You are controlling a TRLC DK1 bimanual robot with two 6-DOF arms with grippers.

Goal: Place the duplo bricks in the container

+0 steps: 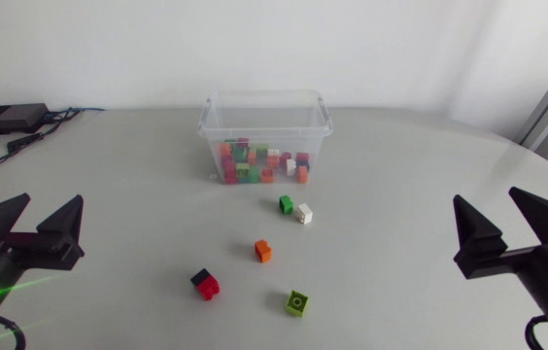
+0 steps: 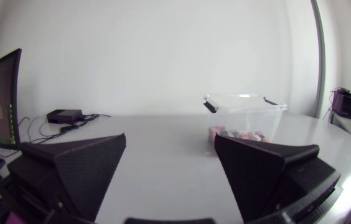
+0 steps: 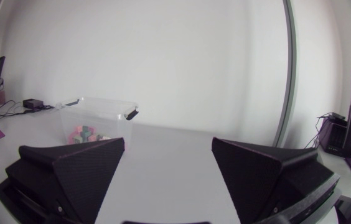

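Duplo bricks (image 1: 263, 251) are scattered just near of the container (image 1: 265, 95). Left gripper (image 1: 51, 204) and right gripper (image 1: 486, 199) are held wide open, empty.

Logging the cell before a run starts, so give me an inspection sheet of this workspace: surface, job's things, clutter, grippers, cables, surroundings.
Surface: pale grey table, no spills seen.
Job's things: clear container, lid off, many bricks inside; five lie loose in front of it: green brick, white brick beside it, orange brick, red-and-black brick, lime brick.
Clutter: black box at the far left corner.
Grippers: left gripper and right gripper open, empty, well apart from the bricks.
Cables: cables run from the black box.
Surroundings: white wall behind, monitors off to both sides.
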